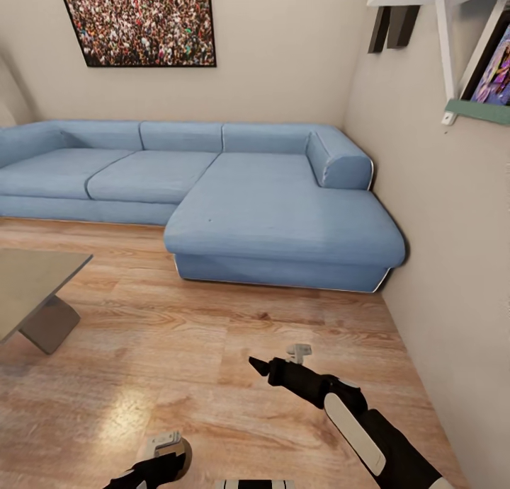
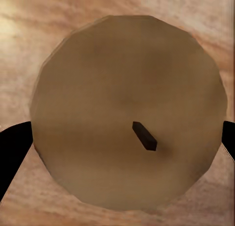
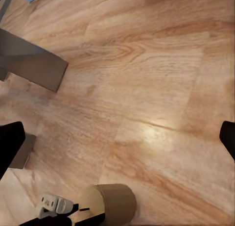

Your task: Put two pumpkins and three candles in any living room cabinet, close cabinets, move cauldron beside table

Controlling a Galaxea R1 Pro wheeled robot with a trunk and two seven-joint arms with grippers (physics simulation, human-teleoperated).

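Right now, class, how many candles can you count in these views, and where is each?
1. The candle sits between the fingers of the left gripper, above the wooden floor; the right wrist view shows it too. Other candles may lie outside the pictures.

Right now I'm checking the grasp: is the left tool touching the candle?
Touching. In the right wrist view, the left tool clasps the candle above the floor; in the left wrist view, the candle sits between its fingers.
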